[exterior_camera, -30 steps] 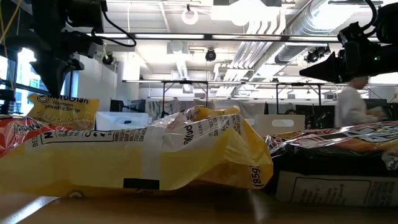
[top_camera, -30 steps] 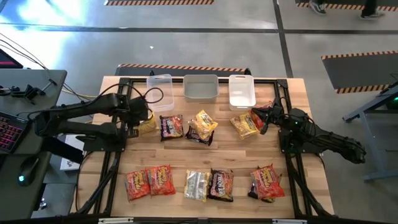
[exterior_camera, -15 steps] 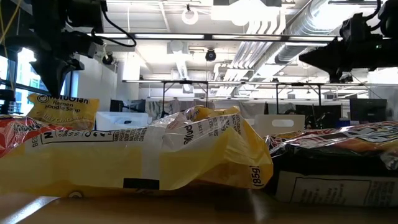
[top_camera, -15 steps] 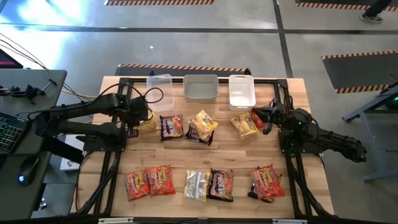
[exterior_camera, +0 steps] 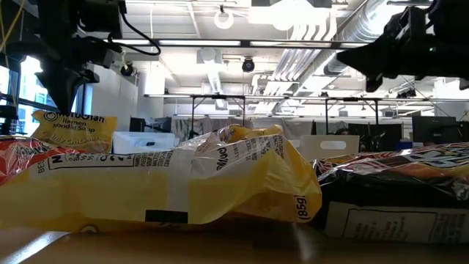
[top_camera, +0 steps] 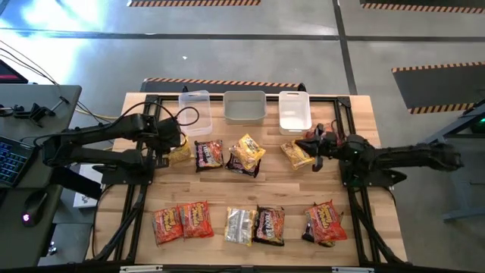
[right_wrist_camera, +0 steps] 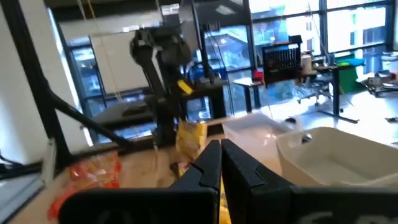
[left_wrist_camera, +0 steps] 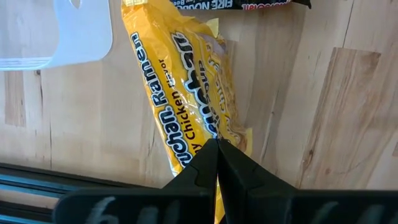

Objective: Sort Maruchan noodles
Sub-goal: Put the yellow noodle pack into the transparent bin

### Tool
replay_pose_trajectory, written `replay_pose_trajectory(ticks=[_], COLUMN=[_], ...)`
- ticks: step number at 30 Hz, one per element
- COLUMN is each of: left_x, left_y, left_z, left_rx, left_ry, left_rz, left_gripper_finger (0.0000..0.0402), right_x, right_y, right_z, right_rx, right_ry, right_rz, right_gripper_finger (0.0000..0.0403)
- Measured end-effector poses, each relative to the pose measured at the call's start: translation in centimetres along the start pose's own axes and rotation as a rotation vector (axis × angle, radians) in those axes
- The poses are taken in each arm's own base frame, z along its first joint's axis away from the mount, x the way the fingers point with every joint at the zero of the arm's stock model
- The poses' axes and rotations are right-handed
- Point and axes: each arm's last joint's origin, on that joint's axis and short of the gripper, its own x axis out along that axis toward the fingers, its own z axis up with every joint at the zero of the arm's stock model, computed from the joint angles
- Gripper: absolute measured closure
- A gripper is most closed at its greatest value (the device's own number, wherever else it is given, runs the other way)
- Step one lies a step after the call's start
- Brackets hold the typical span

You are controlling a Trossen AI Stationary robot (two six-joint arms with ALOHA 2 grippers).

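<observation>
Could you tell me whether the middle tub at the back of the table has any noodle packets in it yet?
Empty. From above, the middle tub shows only its bare grey floor, with no packet inside.

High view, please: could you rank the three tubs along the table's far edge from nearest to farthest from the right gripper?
From the right gripper:
1. White tub, rightmost of the row, just beyond the gripper.
2. Grey tub, in the middle.
3. Clear tub, leftmost, on the left arm's side.

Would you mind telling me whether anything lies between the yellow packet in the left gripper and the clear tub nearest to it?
Nothing visible: the left gripper holds the yellow packet beside the clear tub, with only bare wood between them.
</observation>
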Motion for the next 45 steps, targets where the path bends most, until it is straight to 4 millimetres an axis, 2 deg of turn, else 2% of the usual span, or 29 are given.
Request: replay_pose_trajectory(ticks=[4,7,13,19,29,32,36,41,45], left_x=[0.0,0.0,0.0,0.0,0.0,0.0,0.0,0.0,-0.1], left_y=[0.0,0.0,0.0,0.0,0.0,0.0,0.0,-0.3,-0.9], left_z=[0.0,0.0,0.0,0.0,0.2,0.2,0.2,0.4,0.7], left_rx=[0.000,0.000,0.003,0.008,0.007,0.007,0.007,0.040,0.075], left_ry=[0.000,0.000,0.000,-0.001,-0.025,-0.027,-0.027,-0.038,-0.057], left_rz=[0.000,-0.001,-0.001,-0.001,-0.015,-0.015,-0.015,-0.016,-0.020], left_gripper_finger=[0.0401,0.0401,0.0401,0.0401,0.0401,0.0401,0.0401,0.0401,0.0401], right_x=[2.8,5.6,11.8,17.6,28.5,31.2,34.2,37.2,39.0], right_y=[0.6,1.1,2.2,2.7,3.5,3.6,3.7,3.4,2.8], right_z=[0.0,-0.1,-0.5,-2.8,-6.6,-7.6,-8.4,-9.3,-9.7], right_rx=[-0.023,-0.061,-0.151,-0.122,0.049,0.065,0.093,0.103,0.099], right_ry=[0.054,0.100,0.076,0.087,0.139,0.206,0.296,0.387,0.390], right_rz=[-0.011,0.003,0.089,0.183,0.303,0.296,0.275,0.250,0.231], right_gripper_finger=[0.0403,0.0403,0.0403,0.0403,0.0395,0.0366,0.0304,0.0225,0.0191])
